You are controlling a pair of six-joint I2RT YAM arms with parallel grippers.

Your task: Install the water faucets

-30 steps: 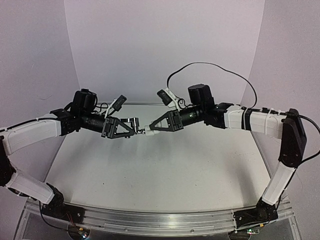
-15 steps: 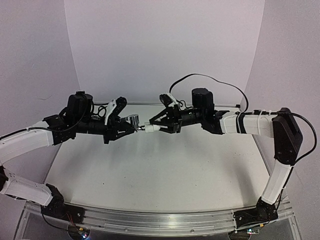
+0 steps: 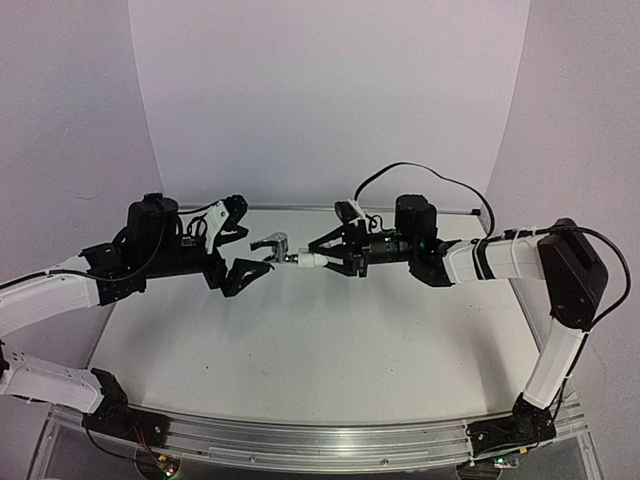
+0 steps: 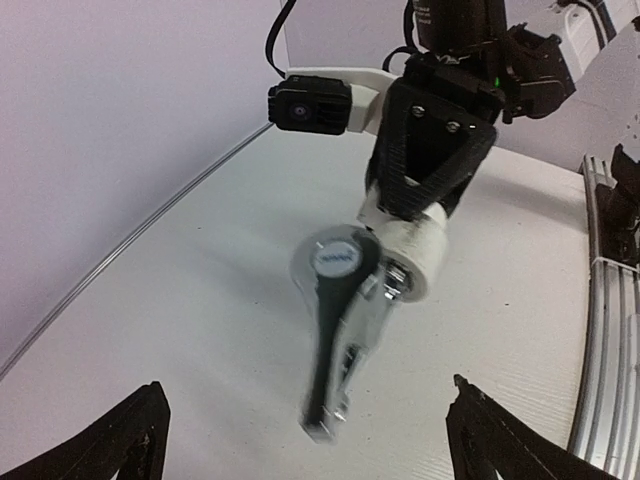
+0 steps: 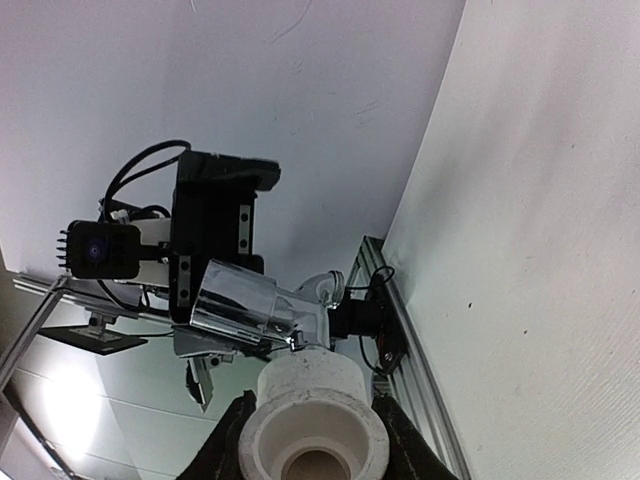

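Note:
The water faucet (image 3: 272, 244), small and shiny silver, sticks out of a white pipe fitting (image 3: 310, 261) in mid-air over the table. My right gripper (image 3: 328, 259) is shut on that fitting. In the right wrist view the white fitting (image 5: 313, 415) sits between my black fingers (image 5: 226, 440), with the chrome faucet (image 5: 255, 305) beyond it. My left gripper (image 3: 252, 250) stands open just left of the faucet, not touching it. In the left wrist view the faucet (image 4: 345, 320) hangs blurred between my wide-apart fingertips (image 4: 140, 430), joined to the fitting (image 4: 415, 255).
The white table (image 3: 320, 340) lies below both arms, with white walls behind and at the sides. An aluminium rail (image 3: 320, 440) runs along the near edge. A black cable (image 3: 440, 180) loops above the right wrist.
My left gripper has opened and let go of the faucet, drawing back a little to the left. The faucet stays on the fitting in the right gripper, which has shifted slightly.

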